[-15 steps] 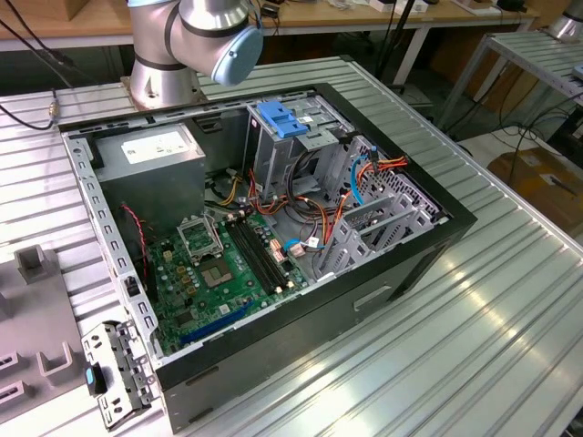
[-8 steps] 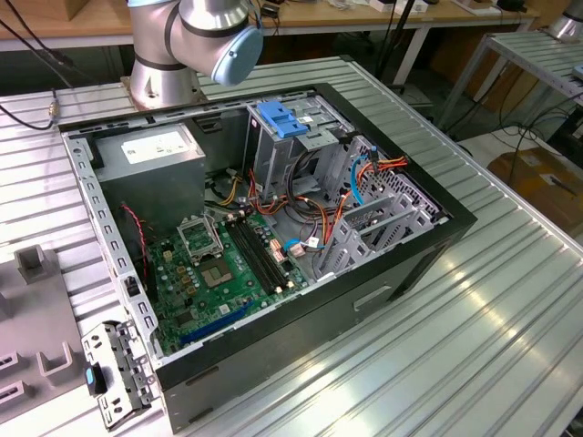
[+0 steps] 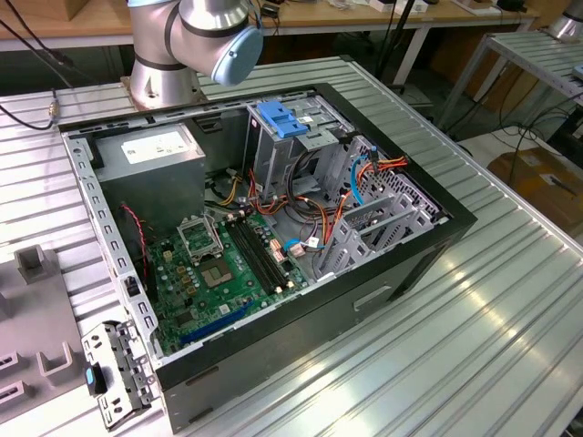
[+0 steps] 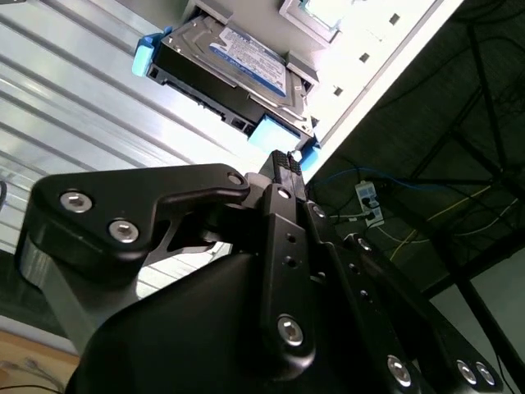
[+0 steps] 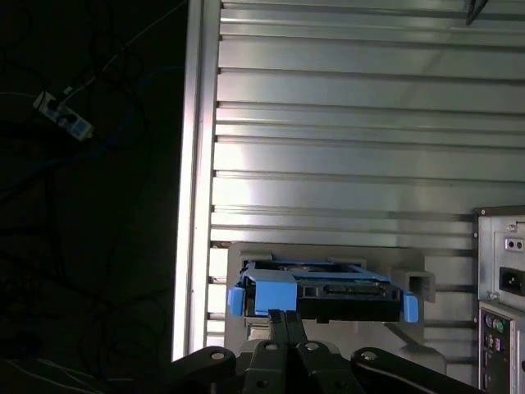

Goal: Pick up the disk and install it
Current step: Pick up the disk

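Note:
The disk [image 5: 328, 291] is a flat silver-black drive with blue side rails. It rests in a grey holder [image 5: 414, 283] on the ribbed metal table, near the table's edge. In the second wrist view its white-and-blue label [image 4: 246, 53] faces sideways. My gripper [image 5: 285, 314] is right in front of the disk's connector end, its tips [image 4: 283, 160] against or just short of the blue rail [image 4: 271, 131]. The two fingers lie pressed together with nothing between them.
In the exterior view an open computer case [image 3: 437, 237] lies on the table, with a motherboard [image 3: 219, 264], a grey power-supply box [image 3: 150, 150] and a metal cage with a blue top [image 3: 282, 118]. The arm's base [image 3: 164, 64] stands behind it. The table's edge [image 5: 197, 164] drops to dark floor.

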Robot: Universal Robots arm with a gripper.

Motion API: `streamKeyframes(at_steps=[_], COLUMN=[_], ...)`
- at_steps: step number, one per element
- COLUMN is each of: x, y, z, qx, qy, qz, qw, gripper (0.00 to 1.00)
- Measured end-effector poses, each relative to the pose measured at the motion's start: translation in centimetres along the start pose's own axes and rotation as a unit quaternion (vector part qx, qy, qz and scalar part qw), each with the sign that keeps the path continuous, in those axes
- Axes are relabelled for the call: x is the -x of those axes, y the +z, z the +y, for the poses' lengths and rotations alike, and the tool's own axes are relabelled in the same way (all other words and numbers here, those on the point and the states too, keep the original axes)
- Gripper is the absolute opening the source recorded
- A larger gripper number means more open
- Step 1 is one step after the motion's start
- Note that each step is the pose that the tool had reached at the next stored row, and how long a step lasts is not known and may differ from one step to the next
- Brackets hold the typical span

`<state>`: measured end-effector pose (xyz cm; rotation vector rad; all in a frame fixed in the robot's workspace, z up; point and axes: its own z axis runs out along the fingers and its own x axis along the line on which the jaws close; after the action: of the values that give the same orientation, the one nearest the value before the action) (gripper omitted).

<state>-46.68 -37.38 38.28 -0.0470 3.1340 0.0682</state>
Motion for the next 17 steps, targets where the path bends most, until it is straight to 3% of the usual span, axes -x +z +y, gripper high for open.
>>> streamKeyframes(at_steps=[4, 8, 10, 17], x=[0.00, 0.00, 0.00, 0.00], y=[0.00, 0.00, 0.00, 0.00], z=[0.00, 0.00, 0.00, 0.00], qx=[0.0001, 0.0003, 0.0004, 0.0008], qy=[-0.007, -0.038, -0.054, -0.104], qz=[0.0003, 0.0016, 0.0023, 0.0045], qw=[0.99997, 0.99929, 0.99854, 0.99453], gripper=[0.11, 0.11, 0.11, 0.11])
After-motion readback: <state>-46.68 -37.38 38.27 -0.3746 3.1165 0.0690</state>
